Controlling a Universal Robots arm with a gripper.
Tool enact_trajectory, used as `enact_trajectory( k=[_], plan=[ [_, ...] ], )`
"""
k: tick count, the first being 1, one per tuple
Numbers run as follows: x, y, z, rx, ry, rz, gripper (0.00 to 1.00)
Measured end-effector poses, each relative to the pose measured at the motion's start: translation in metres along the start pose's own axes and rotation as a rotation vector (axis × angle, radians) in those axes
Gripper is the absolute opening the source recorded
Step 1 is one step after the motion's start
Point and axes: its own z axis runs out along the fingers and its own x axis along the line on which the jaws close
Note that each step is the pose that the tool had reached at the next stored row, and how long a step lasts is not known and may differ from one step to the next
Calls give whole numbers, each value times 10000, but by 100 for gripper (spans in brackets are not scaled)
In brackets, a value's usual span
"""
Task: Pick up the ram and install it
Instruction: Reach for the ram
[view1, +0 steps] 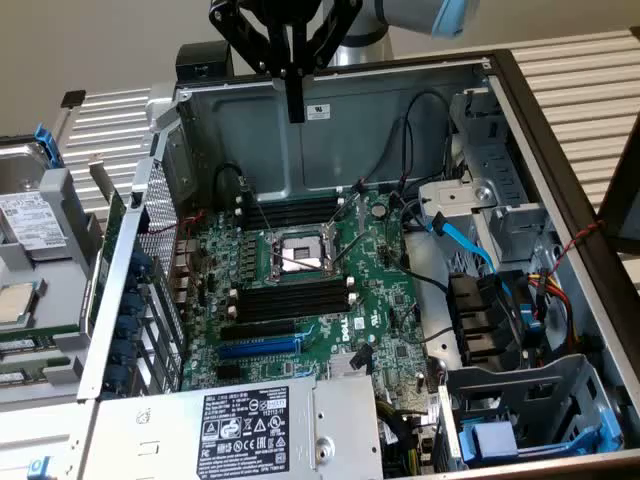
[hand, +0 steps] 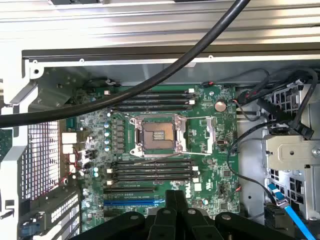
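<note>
My gripper (view1: 295, 108) hangs high above the open computer case, over its back wall, with its black fingers pressed together and nothing between them. In the wrist view the shut gripper (hand: 175, 196) points down over the green motherboard (hand: 210, 150). Two thin green board edges (view1: 25, 343) lie on the grey tray at the exterior view's left edge, outside the case; they look like the ram, far from the gripper. Four black memory slots (view1: 295, 300) (hand: 150, 170) lie below the processor socket (view1: 300, 252) (hand: 157, 135), and several more slots (hand: 155, 100) lie above it.
A blue slot (view1: 258, 347) (hand: 134, 202) runs beside the lower black slots. A thick black cable (hand: 150, 82) crosses the wrist view. The power supply (view1: 240, 430) sits in front, drive cages and blue cables (view1: 470, 245) on the exterior view's right, a hard drive (view1: 30, 215) at the left.
</note>
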Motion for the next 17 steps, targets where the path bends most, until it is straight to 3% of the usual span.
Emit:
enact_trajectory(
  k=[13, 17],
  plan=[
    [4, -1, 0, -1, -1, -1, 11],
    [68, -12, -2, 1, 1, -1, 11]
  ],
)
